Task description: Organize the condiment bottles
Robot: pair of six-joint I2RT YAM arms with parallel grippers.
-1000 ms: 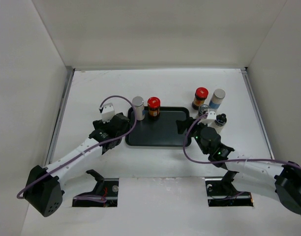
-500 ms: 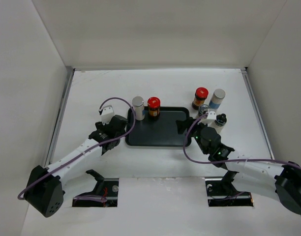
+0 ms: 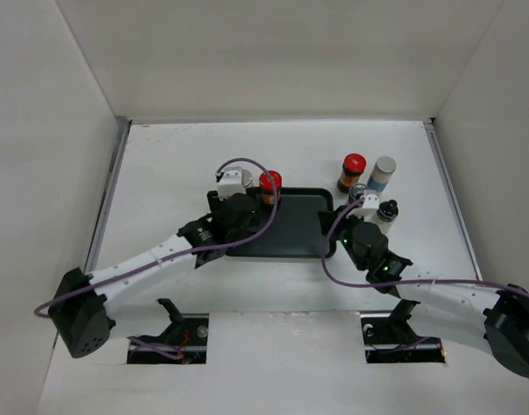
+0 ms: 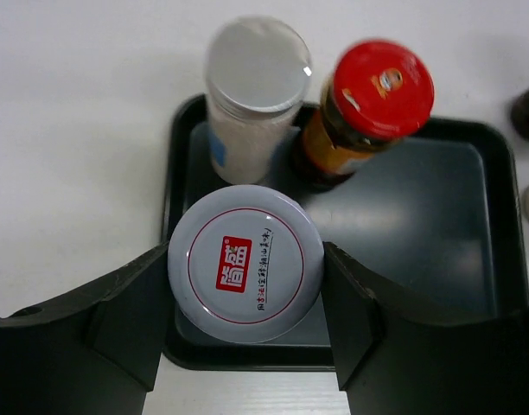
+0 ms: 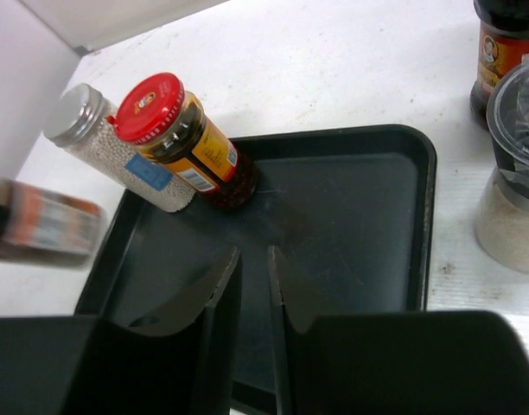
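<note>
Your white-lidded jar (image 4: 245,264) was pinched in the left claw (image 4: 245,316) over the tray's (image 4: 420,199) near-left corner, just beside the grey-cap jar (image 4: 256,78) and red-cap jar (image 4: 381,86) standing at its back edge. Right claw (image 5: 254,259) was almost closed, holding nothing, over the tray's right side.

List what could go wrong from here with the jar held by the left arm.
1. The silver-lidded jar in the left gripper is very close to the grey-capped jar and red-capped jar; any push forward could topple them.
2. It appears to overlap the left rim of the tray, so a release here might leave it tilted.
3. The right gripper hangs over the same tray; the arms could clash.
</note>
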